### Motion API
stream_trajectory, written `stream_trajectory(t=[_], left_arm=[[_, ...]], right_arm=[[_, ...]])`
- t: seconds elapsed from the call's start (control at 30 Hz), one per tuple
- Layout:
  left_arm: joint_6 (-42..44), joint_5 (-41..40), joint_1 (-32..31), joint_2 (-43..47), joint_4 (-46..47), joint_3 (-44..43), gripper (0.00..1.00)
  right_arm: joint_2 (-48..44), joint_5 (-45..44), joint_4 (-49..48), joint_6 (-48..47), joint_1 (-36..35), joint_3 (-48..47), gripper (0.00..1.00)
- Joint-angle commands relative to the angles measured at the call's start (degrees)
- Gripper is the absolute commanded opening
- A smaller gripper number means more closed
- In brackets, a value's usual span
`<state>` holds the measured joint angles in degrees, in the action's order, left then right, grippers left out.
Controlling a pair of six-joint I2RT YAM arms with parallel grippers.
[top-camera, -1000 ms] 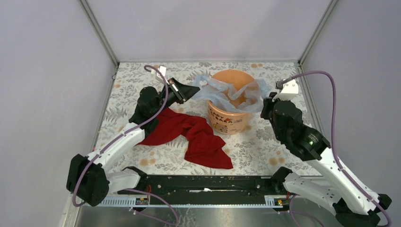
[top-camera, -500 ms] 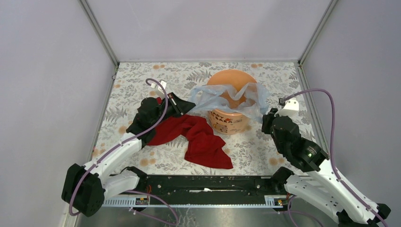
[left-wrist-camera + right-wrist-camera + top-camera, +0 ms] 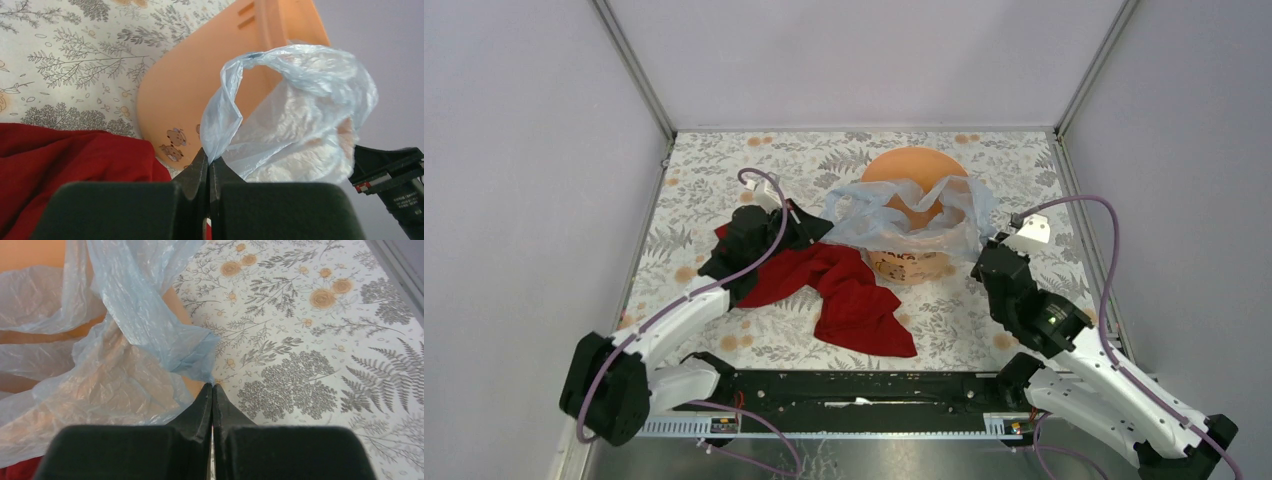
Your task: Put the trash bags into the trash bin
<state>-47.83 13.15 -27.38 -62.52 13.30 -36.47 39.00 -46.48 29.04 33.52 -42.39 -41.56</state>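
Left pincer (image 3: 207,157), right pincer (image 3: 211,387) clamped on trash bag (image 3: 904,215), both drawn back from trash bin (image 3: 904,266)

Soft even light; faint shadows; wrist foregrounds perhaps slightly blurred.

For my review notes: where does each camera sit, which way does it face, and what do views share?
Top external: above and behind the bases, looking down on the table; both arms, left gripper and right gripper show.
Left wrist: on the left arm, facing past its shut gripper to the trash bin.
Right wrist: on the right arm, facing past its shut gripper across the table.
Shared: both wrist views show the trash bag pinched.
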Motion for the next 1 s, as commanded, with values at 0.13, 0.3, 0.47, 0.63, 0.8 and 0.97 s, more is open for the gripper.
stream_trajectory(t=[0.13, 0.3, 0.47, 0.63, 0.8, 0.97], left_arm=[[-1.6, -0.4, 0.3, -11.5, 9.3, 1.0, 0.0], [1.0, 0.3, 0.3, -10.3, 5.3, 0.1, 0.2], [7.2, 1.0, 0.3, -3.0, -4.9, -4.1, 0.64], [11.0, -7.8, 0.6, 5.5, -20.0, -9.2, 0.85], [13.4, -9.9, 1.4, 8.5, -23.2, -13.9, 0.98], [17.3, -1.5, 3.8, 1.6, -23.8, -22.6, 0.99]], right_arm=[[6.3, -2.0, -17.1, -6.9, -0.1, 6.1, 0.0], [3.7, 2.1, -10.8, -5.0, -0.1, 3.6, 0.32], [-0.6, 8.1, -1.5, -8.0, -0.1, -3.7, 0.61], [0.1, 13.7, 7.0, -9.7, -0.1, -13.9, 0.74], [9.3, 9.7, 11.2, -16.3, -0.1, -25.3, 0.87], [20.8, 7.3, 9.8, -27.1, 1.1, -34.7, 0.9]])
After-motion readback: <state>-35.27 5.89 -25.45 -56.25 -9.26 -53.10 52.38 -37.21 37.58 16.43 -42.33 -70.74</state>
